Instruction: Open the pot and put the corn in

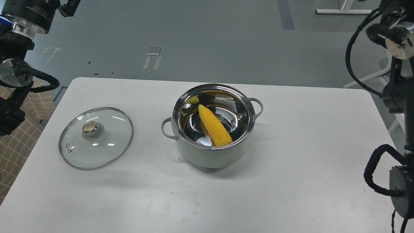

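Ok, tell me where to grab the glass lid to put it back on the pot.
Grip the metal knob at the centre of the glass lid, coming straight down from above. The lid lies flat on the table, knob up, left of the pot; its thin rim offers little to pinch.

white table [291, 181] w/ rounded corners, grey floor [210, 38] behind, white furniture legs [343, 11] top right.

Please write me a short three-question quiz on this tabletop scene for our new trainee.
1. True or false: the bright yellow toy corn cob lies inside the round grey-green steel-lined pot.
2. Where is the round glass lid with the metal knob? A) on the pot B) flat on the white table, left of the pot C) held by an arm
3. Fill in: the cob's tip points toward the pot's ___ rim.

Key: 1 true; 2 B; 3 far.
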Robot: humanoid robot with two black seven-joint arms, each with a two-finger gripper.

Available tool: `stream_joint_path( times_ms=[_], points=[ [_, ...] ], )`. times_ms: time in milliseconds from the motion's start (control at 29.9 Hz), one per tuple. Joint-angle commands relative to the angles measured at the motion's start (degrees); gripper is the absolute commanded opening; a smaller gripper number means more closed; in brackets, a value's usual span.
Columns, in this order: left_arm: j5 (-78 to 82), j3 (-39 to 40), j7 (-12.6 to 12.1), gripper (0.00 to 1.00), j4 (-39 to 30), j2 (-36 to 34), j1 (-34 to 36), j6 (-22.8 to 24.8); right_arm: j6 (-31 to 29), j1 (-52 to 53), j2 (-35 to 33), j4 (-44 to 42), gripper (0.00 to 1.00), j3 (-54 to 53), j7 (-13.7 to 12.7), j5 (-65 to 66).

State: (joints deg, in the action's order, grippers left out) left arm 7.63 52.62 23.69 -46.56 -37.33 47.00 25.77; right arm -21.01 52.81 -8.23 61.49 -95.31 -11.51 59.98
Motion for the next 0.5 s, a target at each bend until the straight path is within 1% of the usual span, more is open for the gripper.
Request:
stream_joint_path(
  times_ms=[0,33,100,167,234,267,301,468],
  points=[
    [-0.42,-0.06,-0.66,0.98,0.60,0.76,-1.02,0.07,-0.09,-2.00,-2.58,-8.02,1.00,-0.76,0.08,-13.79],
    [-0.51,0.03,-1.02,0.98,0.42,0.77,-1.38,0.15,-0.09,-3.14,-2.67,-9.62,1.00,-0.76,0.08,-16.97],
    [-0.60,0.20,-1.45,0.98,0.16,0.59,-1.47,0.50,-0.17,-4.19,-2.76,-10.50,1.00,-0.76,0.17,-19.35],
    [-1.21,1.25,-2.16,0.98,-0.11,0.24,-1.64,1.91,-0.18,-5.60,-2.76,-10.69,1.00,-0.76,0.26,-22.17],
    [-2.09,2.83,-4.35,0.98,-0.37,0.06,-1.82,2.23,-0.35,-7.45,-2.59,-10.42,1.00,-0.84,0.17,-25.51],
    [-2.09,2.84,-4.36,0.98,-0.37,0.06,-1.82,2.23,-0.35,-7.46,-2.59,-10.42,1.00,-0.84,0.17,-25.52],
    [-2.36,3.62,-5.05,0.98,-0.55,0.06,-2.08,2.23,-0.44,-7.80,-2.50,-10.25,1.00,-0.84,0.17,-26.91],
    [-2.36,4.07,-5.06,0.98,-3.53,1.38,-2.08,2.23,-0.44,-7.90,-2.23,-9.63,1.00,-1.46,0.17,-29.39]
  ],
)
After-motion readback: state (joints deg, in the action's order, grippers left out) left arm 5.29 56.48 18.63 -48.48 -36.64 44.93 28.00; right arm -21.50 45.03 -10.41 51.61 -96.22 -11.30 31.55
